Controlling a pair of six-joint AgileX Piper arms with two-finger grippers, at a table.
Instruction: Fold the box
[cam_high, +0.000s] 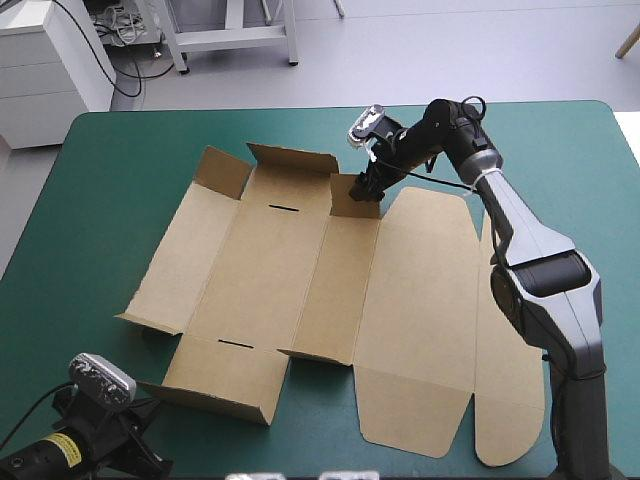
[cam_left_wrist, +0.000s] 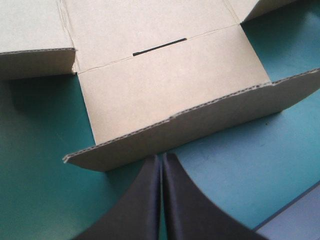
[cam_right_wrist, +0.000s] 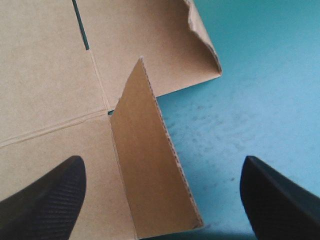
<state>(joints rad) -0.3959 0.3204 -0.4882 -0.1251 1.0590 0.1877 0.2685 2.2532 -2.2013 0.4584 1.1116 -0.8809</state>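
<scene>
Straddling a raised corner flap (cam_right_wrist: 145, 125) of the box (cam_high: 270, 270), the right gripper (cam_right_wrist: 162, 170) stands open, apparently to pinch it; the left gripper (cam_left_wrist: 161, 165) sits closed and empty just beside the near wall (cam_left_wrist: 190, 135).

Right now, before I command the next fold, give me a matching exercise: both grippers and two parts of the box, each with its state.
Things:
1 left gripper
2 right gripper
3 corner flap
4 lid panel

States:
a lying flat
b fingers shut
c standing upright
d fingers open

Pairs: 1-b; 2-d; 3-c; 4-a
</scene>
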